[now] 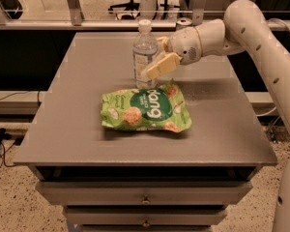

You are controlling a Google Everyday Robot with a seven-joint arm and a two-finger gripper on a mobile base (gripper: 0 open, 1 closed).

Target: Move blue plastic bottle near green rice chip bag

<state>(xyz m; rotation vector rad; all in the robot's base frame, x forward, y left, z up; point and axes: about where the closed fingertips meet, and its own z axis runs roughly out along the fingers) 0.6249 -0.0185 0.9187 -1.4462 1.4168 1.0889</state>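
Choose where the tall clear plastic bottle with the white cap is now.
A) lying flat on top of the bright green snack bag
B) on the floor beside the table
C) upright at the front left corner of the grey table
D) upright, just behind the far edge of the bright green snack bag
D: the clear plastic bottle is upright just behind the green snack bag, with the tool at its side.

- Single camera view: set high at the table's (77,129) front edge, facing down and across its top, fairly near.
- Gripper (154,62): upper centre, at the blue plastic bottle (143,50).
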